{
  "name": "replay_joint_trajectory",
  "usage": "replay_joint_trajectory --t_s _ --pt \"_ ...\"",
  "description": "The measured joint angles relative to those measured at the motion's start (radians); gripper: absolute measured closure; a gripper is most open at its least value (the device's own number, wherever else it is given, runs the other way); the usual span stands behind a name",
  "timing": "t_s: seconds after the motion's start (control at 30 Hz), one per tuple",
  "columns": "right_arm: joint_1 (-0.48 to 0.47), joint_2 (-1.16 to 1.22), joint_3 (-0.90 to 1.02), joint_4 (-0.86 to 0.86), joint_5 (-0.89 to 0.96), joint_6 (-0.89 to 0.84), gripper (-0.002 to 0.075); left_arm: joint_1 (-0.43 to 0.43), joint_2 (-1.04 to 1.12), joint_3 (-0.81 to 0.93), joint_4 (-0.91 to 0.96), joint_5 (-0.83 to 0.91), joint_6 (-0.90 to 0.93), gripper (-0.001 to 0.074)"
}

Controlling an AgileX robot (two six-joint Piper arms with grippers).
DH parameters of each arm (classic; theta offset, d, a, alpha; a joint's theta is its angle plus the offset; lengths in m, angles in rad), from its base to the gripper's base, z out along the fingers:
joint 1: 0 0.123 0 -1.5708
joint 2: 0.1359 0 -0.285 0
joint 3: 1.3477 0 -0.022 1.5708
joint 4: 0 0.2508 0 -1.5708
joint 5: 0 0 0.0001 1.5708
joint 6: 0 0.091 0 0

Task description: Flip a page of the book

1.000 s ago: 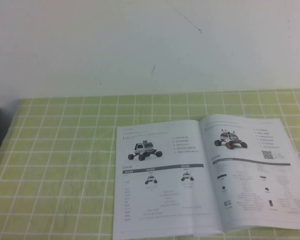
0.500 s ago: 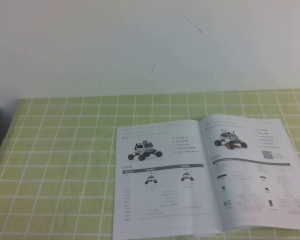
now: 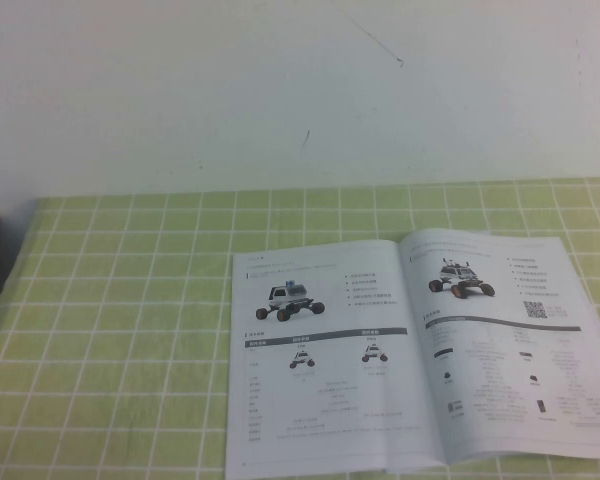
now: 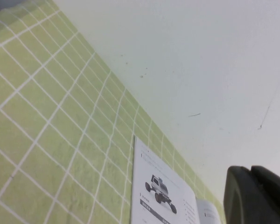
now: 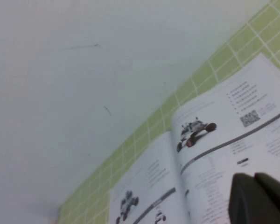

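The book (image 3: 420, 350) lies open and flat on the green checked cloth (image 3: 110, 330), in the near right part of the table as the high view shows it. Its long axis runs left to right across the table; the spine (image 3: 420, 350) runs from the far side toward the robot, leaning slightly right at the near end. The left page (image 3: 320, 360) carries a rover photo near its top with a grey table below. The right page (image 3: 505, 340) carries a second rover photo, a QR code (image 3: 535, 309) and another table. Printed text reads upright from the robot's side. The right page bows up slightly near the spine; the near edge of the book reaches the bottom of the high view. A white wall (image 3: 300, 90) stands behind the cloth.

The left gripper (image 4: 259, 196) shows only as a dark body at a corner of the left wrist view, held above the cloth and well apart from the book (image 4: 161, 196). Its opening cannot be told.

The right gripper (image 5: 259, 200) shows likewise as a dark body in the right wrist view, short of the book. Contact is not visible, and its opening cannot be told.
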State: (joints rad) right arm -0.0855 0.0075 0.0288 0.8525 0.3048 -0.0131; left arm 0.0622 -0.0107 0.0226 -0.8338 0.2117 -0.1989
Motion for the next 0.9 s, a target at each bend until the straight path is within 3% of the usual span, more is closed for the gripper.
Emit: replay_joint_trajectory --t_s 0.13,0.3,0.67,0.9 --pt "0.000 0.000 0.000 0.082 -0.024 -0.060 0.0729 0.000 0.000 0.000 -0.026 0.022 -0.002 0.0738" --pt "0.000 0.000 0.000 0.090 -0.052 -0.269 0.0729 0.000 0.000 0.000 -0.007 0.079 0.041 0.0738" --pt "0.000 0.000 0.000 0.132 -0.045 -0.482 0.0729 0.000 0.000 0.000 -0.088 0.074 0.088 0.0738" --pt "0.000 0.005 0.000 0.147 -0.046 -0.580 0.0729 0.000 0.000 0.000 -0.212 -0.067 0.119 0.0738"
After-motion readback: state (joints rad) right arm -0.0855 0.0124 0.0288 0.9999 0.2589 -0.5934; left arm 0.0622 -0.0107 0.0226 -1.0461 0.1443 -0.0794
